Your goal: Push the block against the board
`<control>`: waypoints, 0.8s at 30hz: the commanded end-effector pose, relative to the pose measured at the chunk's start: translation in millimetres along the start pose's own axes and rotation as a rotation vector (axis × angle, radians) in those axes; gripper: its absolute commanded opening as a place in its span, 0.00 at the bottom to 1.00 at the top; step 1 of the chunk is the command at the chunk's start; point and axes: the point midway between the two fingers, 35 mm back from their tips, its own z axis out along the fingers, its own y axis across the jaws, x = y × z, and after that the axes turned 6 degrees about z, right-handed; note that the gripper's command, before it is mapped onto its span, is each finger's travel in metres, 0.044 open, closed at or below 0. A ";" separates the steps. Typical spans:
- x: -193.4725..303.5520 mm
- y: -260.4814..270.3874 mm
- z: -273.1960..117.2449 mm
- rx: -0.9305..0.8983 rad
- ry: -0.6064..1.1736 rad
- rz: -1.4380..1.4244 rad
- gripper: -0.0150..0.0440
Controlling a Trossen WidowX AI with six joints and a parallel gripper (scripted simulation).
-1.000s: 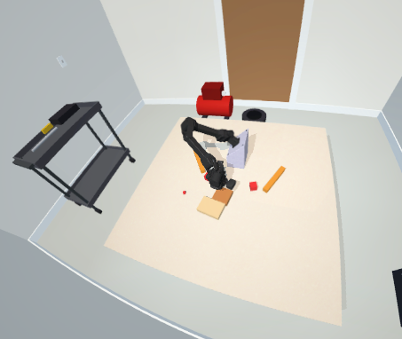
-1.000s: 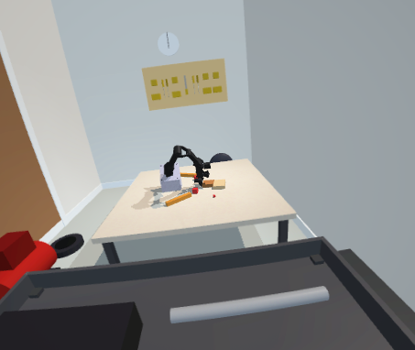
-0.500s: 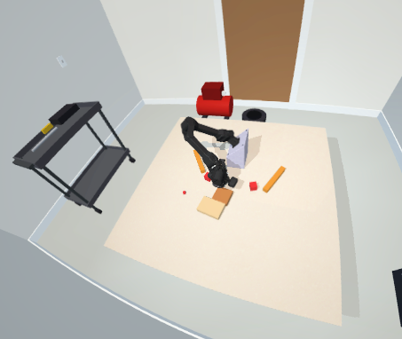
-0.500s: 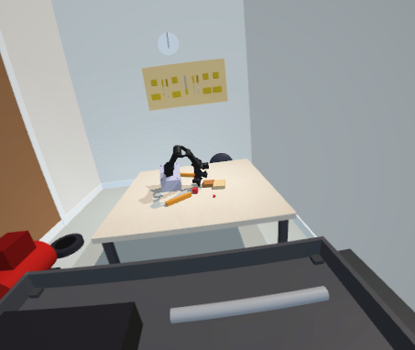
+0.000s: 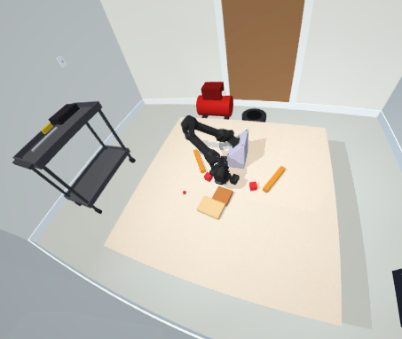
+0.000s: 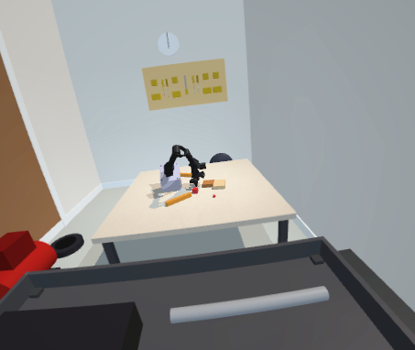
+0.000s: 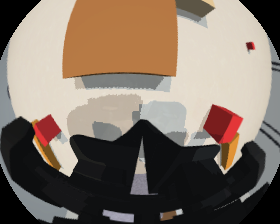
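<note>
The square brown block (image 5: 223, 195) (image 6: 208, 183) (image 7: 121, 40) lies flat on the table. The light tan board (image 5: 211, 208) (image 6: 219, 184) (image 7: 197, 6) lies flat along its far side from the arm. In the top view their facing sides look together. In the wrist view the board extends past the block on the right; their meeting line is out of frame. Whether the other ends are even is too small to tell. My gripper (image 5: 220, 182) (image 6: 194, 183) (image 7: 143, 122) is shut and empty, on the arm's side of the block, with a gap to it.
Red cubes (image 5: 253, 185) (image 5: 208, 177) (image 7: 47, 130) (image 7: 223, 123) stand on either side of my gripper. Orange bars (image 5: 274, 179) (image 5: 199, 161) lie beyond them. A small red piece (image 5: 185, 193) (image 6: 213, 196) (image 7: 250, 46) lies apart. A lavender wedge (image 5: 239, 153) (image 6: 170, 180) stands by the arm.
</note>
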 end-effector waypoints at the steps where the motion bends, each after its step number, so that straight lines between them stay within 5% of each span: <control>1: -0.2 0.3 -2.2 -0.001 0.000 0.000 0.25; 6: 0.0 0.8 -54.5 -0.005 -0.006 0.011 0.25; 24: -29.4 30.7 -58.2 -0.005 -0.015 -0.424 0.25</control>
